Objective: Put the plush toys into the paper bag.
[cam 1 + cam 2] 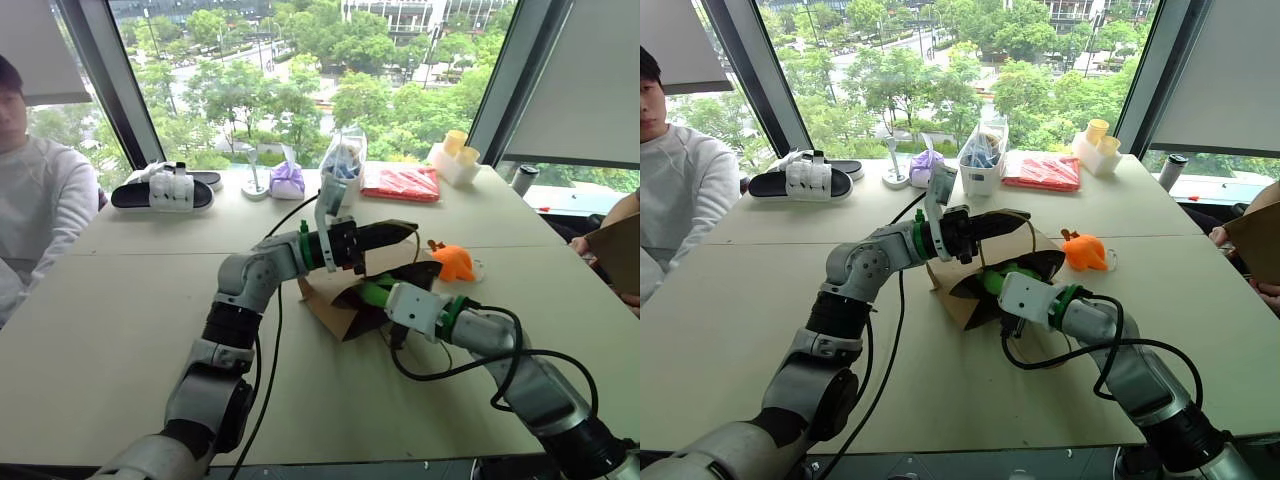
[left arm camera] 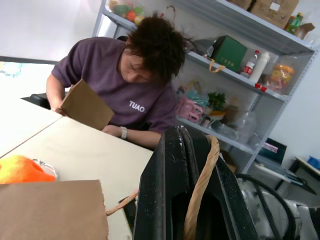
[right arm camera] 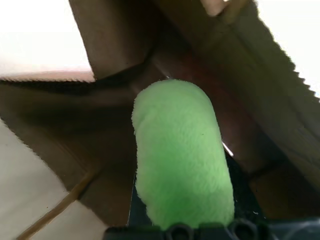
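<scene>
The brown kraft paper bag point(image 1: 970, 290) lies tilted on the pale matte surface point(image 1: 760, 300), its dark mouth facing the right gripper point(image 1: 992, 280). That gripper is pinching the light green plush toy point(image 3: 182, 165), a rounded, fuzzy lump of short pile, and holds it right at the bag's opening; in the right wrist view the toy stands out ahead of the gripper with creased brown paper walls and a saw-toothed cut edge around it.

Above the right gripper, the left gripper point(image 1: 395, 232) has its smooth black fingers point(image 2: 167, 195) pressed together on a twisted tan cord handle point(image 2: 200, 185), lifting the bag's upper edge. The cord runs up between the fingers and loops over their tips.

The bright orange plush toy point(image 1: 453, 262), soft and rounded with a small tuft, sits on the surface just beyond the bag, to the far side of the right gripper and apart from both grippers.

Past the left gripper's tips, the left wrist view shows a person in a purple T-shirt point(image 2: 107, 75) printed with white letters "TUAO", holding a flat piece of brown cardboard point(image 2: 85, 105).

Farther away lie a black-and-white slipper point(image 1: 165, 190), a purple cloth pouch point(image 1: 288, 180) and a red packet point(image 1: 402, 183).
</scene>
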